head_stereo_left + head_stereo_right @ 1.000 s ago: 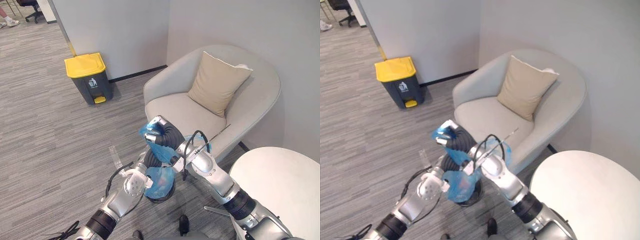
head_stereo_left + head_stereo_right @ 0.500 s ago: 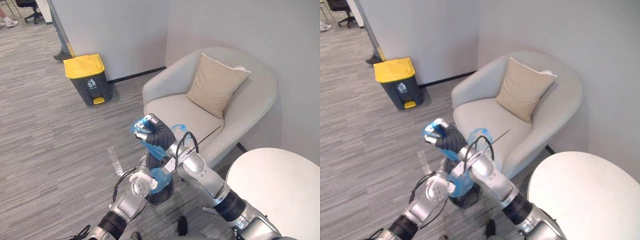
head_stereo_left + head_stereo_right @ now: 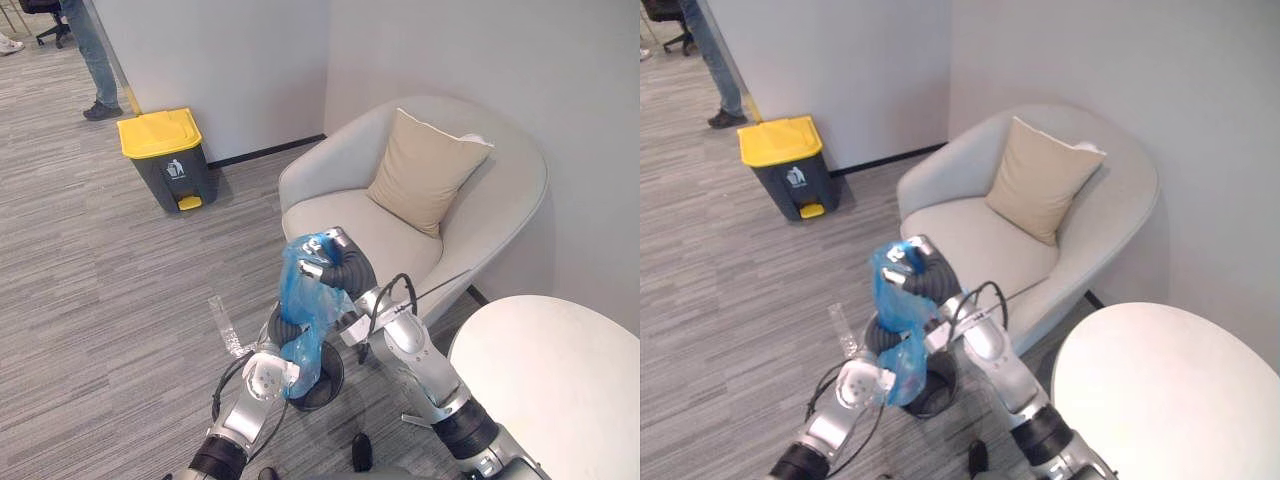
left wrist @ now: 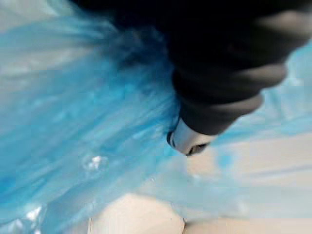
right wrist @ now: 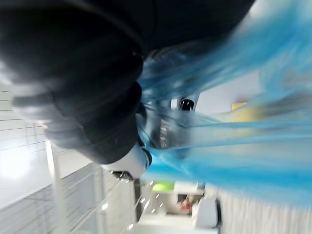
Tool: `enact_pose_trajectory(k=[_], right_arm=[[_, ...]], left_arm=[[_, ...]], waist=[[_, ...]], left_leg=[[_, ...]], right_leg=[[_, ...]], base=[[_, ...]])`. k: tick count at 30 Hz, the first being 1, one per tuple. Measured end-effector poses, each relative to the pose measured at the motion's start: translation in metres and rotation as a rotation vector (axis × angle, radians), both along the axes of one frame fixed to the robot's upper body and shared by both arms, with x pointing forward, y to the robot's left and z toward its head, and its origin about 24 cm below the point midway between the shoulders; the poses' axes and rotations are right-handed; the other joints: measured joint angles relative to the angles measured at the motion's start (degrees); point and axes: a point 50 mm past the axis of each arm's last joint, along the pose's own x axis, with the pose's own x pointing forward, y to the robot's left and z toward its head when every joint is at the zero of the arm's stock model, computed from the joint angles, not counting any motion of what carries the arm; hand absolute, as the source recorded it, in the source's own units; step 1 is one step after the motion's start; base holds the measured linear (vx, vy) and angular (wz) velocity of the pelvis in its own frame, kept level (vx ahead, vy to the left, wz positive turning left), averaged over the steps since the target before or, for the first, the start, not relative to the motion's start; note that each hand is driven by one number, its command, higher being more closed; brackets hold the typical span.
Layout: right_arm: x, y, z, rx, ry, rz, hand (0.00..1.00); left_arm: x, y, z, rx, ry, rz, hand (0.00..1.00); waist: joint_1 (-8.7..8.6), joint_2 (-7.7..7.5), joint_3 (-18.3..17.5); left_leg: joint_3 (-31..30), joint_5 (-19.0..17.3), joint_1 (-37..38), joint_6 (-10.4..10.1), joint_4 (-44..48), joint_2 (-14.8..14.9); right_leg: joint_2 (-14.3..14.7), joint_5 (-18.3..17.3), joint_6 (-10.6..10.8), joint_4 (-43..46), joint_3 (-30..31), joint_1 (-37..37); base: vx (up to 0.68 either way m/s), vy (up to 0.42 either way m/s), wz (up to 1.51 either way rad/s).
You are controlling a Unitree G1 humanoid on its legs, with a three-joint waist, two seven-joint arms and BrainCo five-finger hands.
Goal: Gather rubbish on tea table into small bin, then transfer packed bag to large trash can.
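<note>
**One blue bag held up over one small bin**

One pale armchair [image 3: 340,215] stands at 1 o'clock, and one beige cushion [image 3: 425,170] leans upright on its back. One round white table [image 3: 550,370] lies at 4 o'clock. One large trash can [image 3: 165,160], grey with a yellow lid, stands by the wall at 10 o'clock, with one person's legs [image 3: 92,60] just behind it at 11 o'clock.

Near the centre, one blue bag [image 3: 300,300] hangs long. The right hand [image 3: 325,262] is opening at its top. The left hand [image 3: 278,326] is against its lower part at 7 o'clock; whether it grips, I cannot tell. The bag's bottom is at one small black bin [image 3: 330,382] on the floor.
</note>
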Motion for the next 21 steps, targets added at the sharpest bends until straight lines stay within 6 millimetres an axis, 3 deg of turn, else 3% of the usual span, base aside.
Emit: enact_pose_trajectory(k=[12,16,21], right_arm=[[0.002,-0.06,-0.049,-0.629,-0.111,-0.292,0.0],[-0.004,-0.069,-0.061,-0.694,-0.091,-0.337,0.0],[-0.008,-0.087,-0.089,-0.672,0.078,-0.46,0.0]], left_arm=[[-0.019,0.032,-0.014,-0.044,0.076,0.138,1.0],[-0.024,0.037,-0.018,-0.066,0.097,0.172,1.0],[-0.031,0.051,-0.025,-0.084,0.127,0.25,1.0]], waist=[[0.16,0.11,-0.5],[0.1,0.31,-0.5],[0.18,0.87,-0.3]], left_leg=[[-1.2,1.0,0.7,-0.1,-2.1,0.1],[-1.1,1.1,0.7,-0.2,-2.1,0.1],[-1.2,1.4,0.7,-0.5,-2.0,-0.3]], right_leg=[[0.3,-0.1,0.1,0.5,0.1,0.0],[0.3,-0.4,0.4,0.7,0.4,-0.1],[0.3,-0.6,0.4,0.7,0.3,-0.2]], base=[[-0.02,-0.01,0.04],[0.0,0.0,0.0],[0.0,0.0,0.0]])
